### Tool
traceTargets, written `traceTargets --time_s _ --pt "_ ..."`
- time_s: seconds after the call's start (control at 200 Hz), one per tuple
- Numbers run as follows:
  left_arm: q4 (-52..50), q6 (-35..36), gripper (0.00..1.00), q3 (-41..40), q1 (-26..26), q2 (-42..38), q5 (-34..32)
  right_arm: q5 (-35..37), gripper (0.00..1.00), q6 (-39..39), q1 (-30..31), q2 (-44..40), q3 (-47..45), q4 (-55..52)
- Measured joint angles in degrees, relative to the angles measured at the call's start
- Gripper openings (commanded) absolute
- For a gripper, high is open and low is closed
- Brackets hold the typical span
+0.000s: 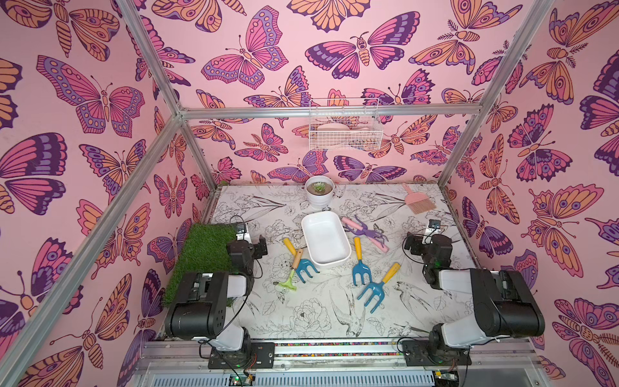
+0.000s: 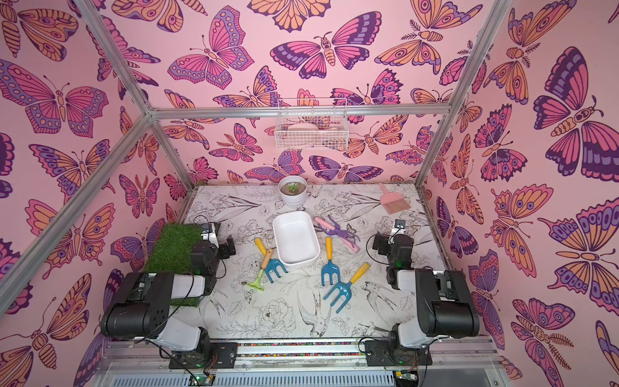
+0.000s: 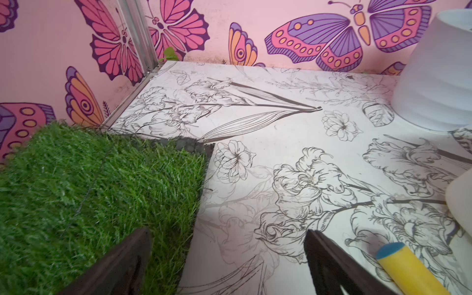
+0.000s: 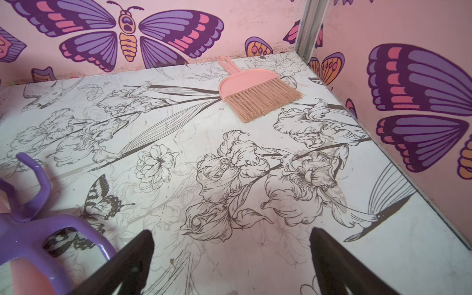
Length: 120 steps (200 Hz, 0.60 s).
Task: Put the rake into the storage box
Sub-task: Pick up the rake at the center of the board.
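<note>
Both jaws stand open, empty. The rake [image 1: 296,261], seemingly the green-headed one, lies across a blue fork [image 1: 307,268] just beside the box [image 1: 326,241]. Left arm [image 1: 239,284] should pinch its wooden handle, lifting straight up.

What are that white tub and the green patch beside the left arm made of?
The white tub looks like smooth, slightly glossy moulded plastic: rounded corners, soft sheen. The green patch looks like artificial turf: dense, uniform bright blades over a dark backing edge.
</note>
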Motion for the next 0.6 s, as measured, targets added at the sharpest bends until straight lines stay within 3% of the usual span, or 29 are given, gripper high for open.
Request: traceTargets --time_s 0.155,0.32,0.421,0.601 --pt "-10.6 -0.8 1.0 2.6 -0.9 -9.0 -3.6 4.5 0.99 4.2 -0.1 -7.5 8.7 -17.9" --pt "-22.5 -7.0 1.0 10.0 -1.0 -21.6 -7.1 9.7 0.99 17.0 -1.5 -12.7 21.2 -36.7" --pt "-30.2 -13.5 1.0 14.8 -0.9 -26.4 -7.1 8.2 1.0 23.8 -4.0 -13.7 24.3 -46.0" --pt "-43.4 -23.6 1.0 22.6 -0.9 -27.9 1.4 -0.2 0.81 28.6 -5.0 -14.0 26.1 -60.5"
